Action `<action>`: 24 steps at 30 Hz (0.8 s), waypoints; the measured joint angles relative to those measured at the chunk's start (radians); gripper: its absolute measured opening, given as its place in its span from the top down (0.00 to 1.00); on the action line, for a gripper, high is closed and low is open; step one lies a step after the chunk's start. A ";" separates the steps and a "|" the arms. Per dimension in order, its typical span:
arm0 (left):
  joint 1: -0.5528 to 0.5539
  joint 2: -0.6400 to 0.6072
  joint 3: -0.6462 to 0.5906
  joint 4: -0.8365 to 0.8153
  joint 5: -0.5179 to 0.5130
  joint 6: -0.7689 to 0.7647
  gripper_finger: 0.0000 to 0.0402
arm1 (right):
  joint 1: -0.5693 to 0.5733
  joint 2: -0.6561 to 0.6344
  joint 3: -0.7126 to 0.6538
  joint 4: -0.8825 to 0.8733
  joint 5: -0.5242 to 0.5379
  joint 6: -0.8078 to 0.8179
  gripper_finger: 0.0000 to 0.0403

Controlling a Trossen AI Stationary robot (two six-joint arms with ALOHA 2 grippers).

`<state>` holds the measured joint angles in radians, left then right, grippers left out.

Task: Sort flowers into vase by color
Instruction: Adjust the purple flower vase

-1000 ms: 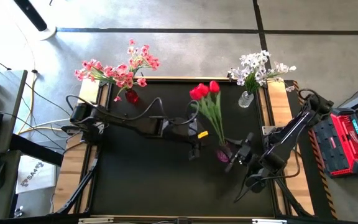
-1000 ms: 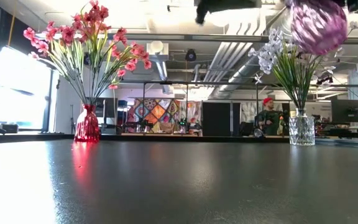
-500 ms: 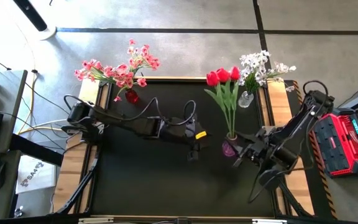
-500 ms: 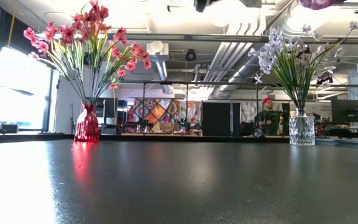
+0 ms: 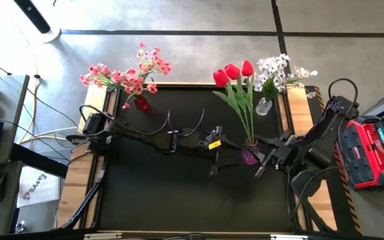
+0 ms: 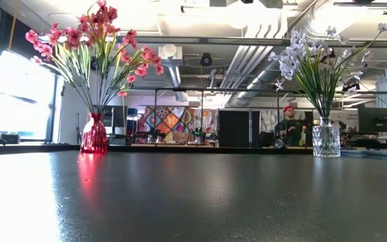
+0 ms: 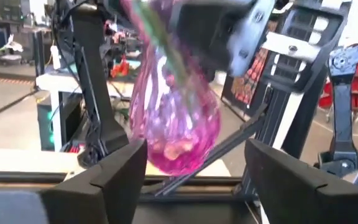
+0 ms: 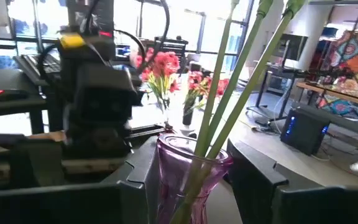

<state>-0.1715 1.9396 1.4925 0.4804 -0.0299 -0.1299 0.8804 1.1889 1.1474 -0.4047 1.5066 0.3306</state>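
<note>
Right tool (image 5: 267, 160): right of centre in the high view, its fingers (image 8: 253, 171) closed on either side of the purple vase (image 5: 249, 155) — the vase is held off the desk (image 5: 145, 193), for the low view shows no trace of it on the surface.
Red tulips (image 5: 231, 72): three blooms on green stems, standing in the purple vase and leaning toward the top of the high view, just beside the white spray.
Left tool (image 5: 213, 167): centre of the high view, close to the left of the purple vase; fingers (image 7: 114, 177) spread wide with the vase between them, touching neither — nothing gripped.
Pink flowers (image 5: 129, 75): in a red vase (image 5: 141, 103) at the upper left of the desk.
White flowers (image 5: 277, 72): in a clear glass vase (image 5: 264, 106) at the upper right of the desk.
Low view: red vase at left, glass vase at right, both upright on the desk.
Background: a person (image 6: 289, 124) in the room beyond the desk.
</note>
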 joint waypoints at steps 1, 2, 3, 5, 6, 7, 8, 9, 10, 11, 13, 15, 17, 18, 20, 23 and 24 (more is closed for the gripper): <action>0.000 0.004 0.000 0.008 0.000 0.000 0.34 | -0.006 0.000 0.013 0.001 -0.014 -0.013 0.68; 0.000 0.011 0.000 0.030 0.000 0.000 0.32 | -0.014 0.000 0.023 0.003 -0.036 -0.022 0.68; 0.002 0.017 0.000 0.056 0.000 0.000 0.31 | -0.024 0.000 0.031 0.007 -0.067 -0.032 0.68; 0.004 0.021 0.000 0.089 0.002 0.000 0.29 | -0.052 0.000 0.037 0.037 -0.133 -0.061 0.68; 0.006 0.027 0.000 0.114 0.007 0.001 0.28 | -0.069 0.000 0.037 0.064 -0.172 -0.086 0.68; 0.009 0.034 0.002 0.139 0.014 0.004 0.28 | -0.087 0.000 0.037 0.098 -0.211 -0.115 0.68; 0.012 0.037 0.002 0.159 0.029 0.003 0.27 | -0.102 0.000 0.037 0.131 -0.248 -0.148 0.68; 0.015 0.038 0.002 0.170 0.045 0.000 0.27 | -0.115 0.000 0.035 0.161 -0.278 -0.189 0.68; 0.015 0.038 0.002 0.177 0.067 0.000 0.27 | -0.128 0.000 0.035 0.197 -0.307 -0.234 0.68; 0.016 0.037 0.002 0.178 0.086 0.000 0.27 | -0.140 0.000 0.035 0.238 -0.332 -0.277 0.68; 0.015 0.034 0.004 0.184 0.090 0.000 0.27 | -0.154 0.000 0.035 0.313 -0.362 -0.363 0.68; 0.016 0.033 0.004 0.197 0.100 -0.001 0.28 | -0.163 0.001 0.034 0.370 -0.380 -0.439 0.68; 0.016 0.033 0.004 0.207 0.101 -0.007 0.28 | -0.169 0.001 0.034 0.405 -0.394 -0.478 0.68; 0.015 0.033 0.004 0.213 0.102 -0.008 0.29 | -0.173 0.001 0.034 0.415 -0.401 -0.488 0.68; 0.015 0.033 0.004 0.215 0.105 -0.008 0.30 | -0.173 0.001 0.034 0.422 -0.404 -0.493 0.68; 0.015 0.033 0.004 0.212 0.109 -0.008 0.32 | -0.173 0.001 0.034 0.421 -0.407 -0.494 0.68; 0.015 0.033 0.004 0.212 0.109 -0.008 0.33 | -0.173 0.001 0.034 0.421 -0.407 -0.494 0.68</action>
<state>-0.1562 1.9724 1.4967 0.6922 0.0794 -0.1382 0.7075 1.1896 1.1812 0.0166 1.1000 -0.1635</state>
